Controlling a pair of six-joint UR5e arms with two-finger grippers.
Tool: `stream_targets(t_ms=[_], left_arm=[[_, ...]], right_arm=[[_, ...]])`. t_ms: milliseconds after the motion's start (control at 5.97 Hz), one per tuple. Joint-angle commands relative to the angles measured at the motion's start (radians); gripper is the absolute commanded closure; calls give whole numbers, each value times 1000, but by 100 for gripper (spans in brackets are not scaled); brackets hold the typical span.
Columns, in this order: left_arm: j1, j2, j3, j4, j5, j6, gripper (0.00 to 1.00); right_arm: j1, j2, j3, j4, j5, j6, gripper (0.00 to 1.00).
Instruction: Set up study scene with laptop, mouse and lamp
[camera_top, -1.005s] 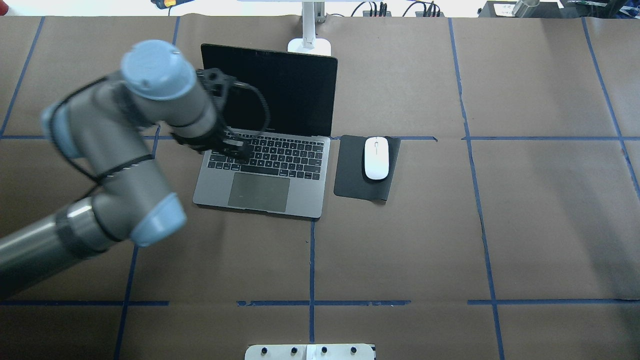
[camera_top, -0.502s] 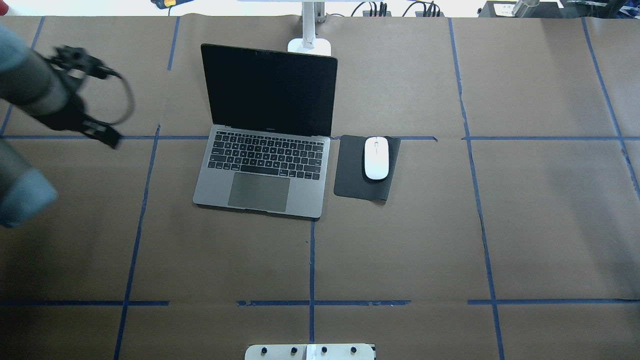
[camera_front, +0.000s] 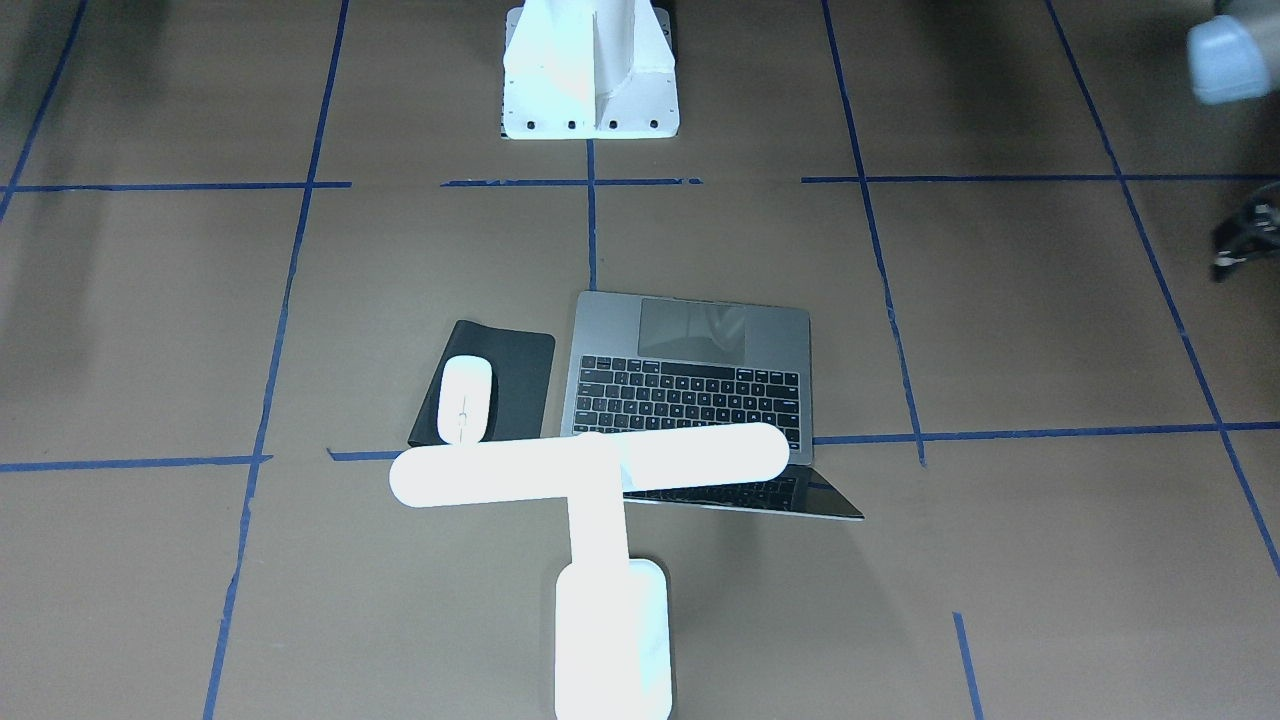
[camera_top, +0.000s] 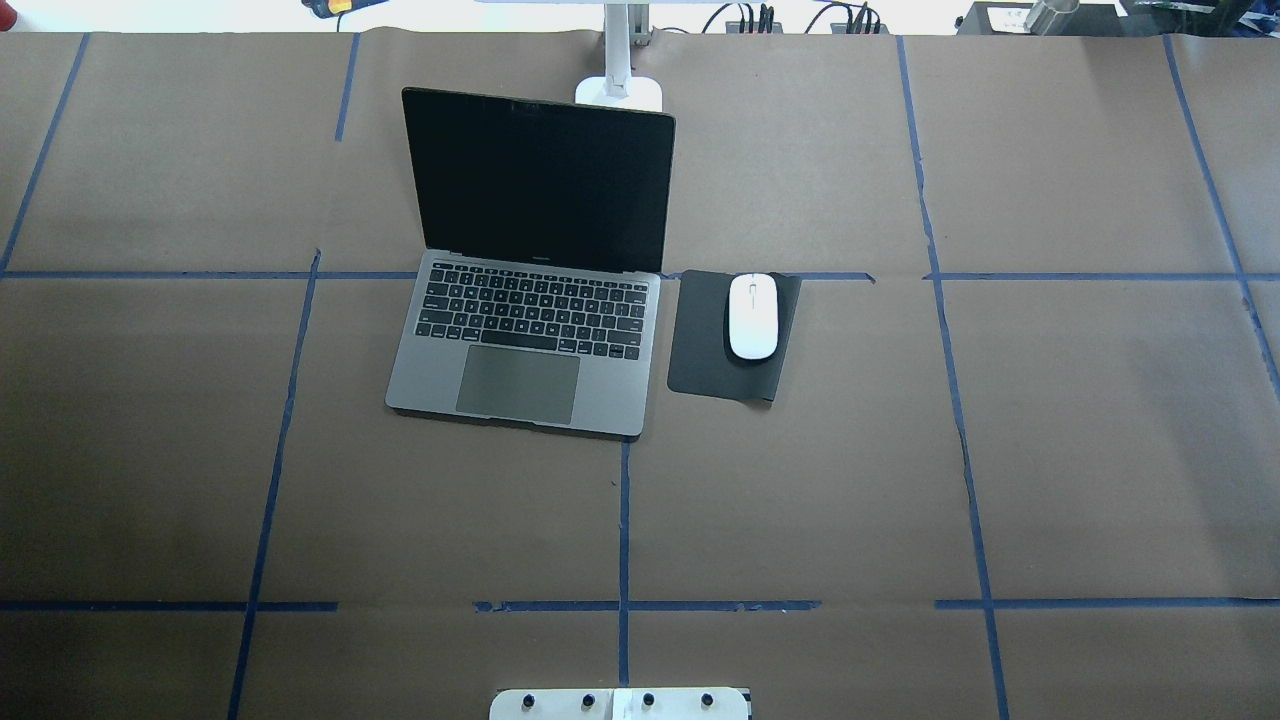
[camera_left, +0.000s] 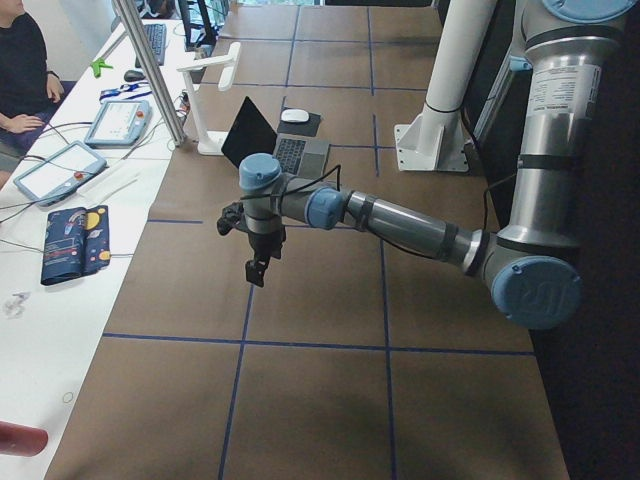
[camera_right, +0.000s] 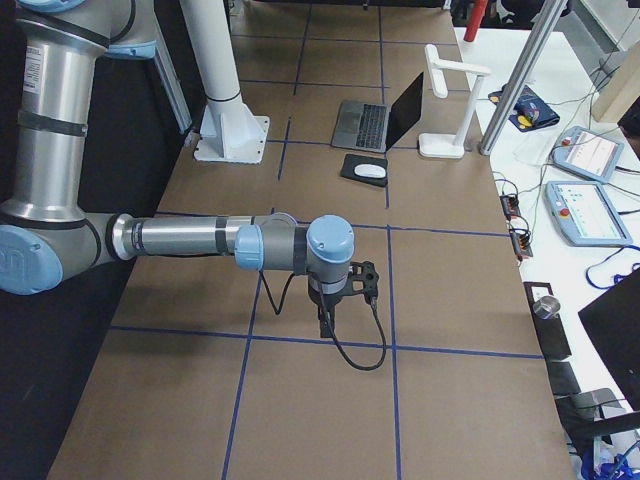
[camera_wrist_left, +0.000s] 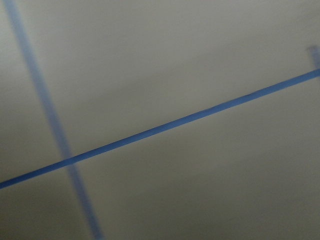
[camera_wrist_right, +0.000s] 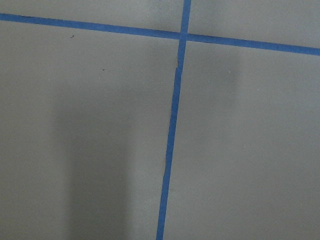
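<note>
L arm has left the laptop (camera_top: 530, 340) & gone out of the top view, so open laptop, mouse (camera_top: 752, 315) on its pad (camera_top: 700, 355) & lamp (camera_front: 590, 470) behind look set, job prob done. L gripper (camera_left: 256, 274) hangs over the table (camera_left: 330, 310) well apart from the laptop, R gripper (camera_right: 325, 324) too; can't tell if either is open or closed

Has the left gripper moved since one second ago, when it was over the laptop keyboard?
Yes. The left gripper moved off the laptop toward the overhead view's left and has left that view entirely.
</note>
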Motion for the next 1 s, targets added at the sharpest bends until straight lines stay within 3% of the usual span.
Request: stream_targets(t_ms=[0,167,837], left_arm=[[-122,79,119,-17,-63,104,0],[-123,122,147,-16,-64,86,0],[-125,124,144,-11,-60,83,0]], right_arm=[[3,2,0,0,2,4,0],[3,2,0,0,2,4,0],[3,7,-3,2,2,3,0]])
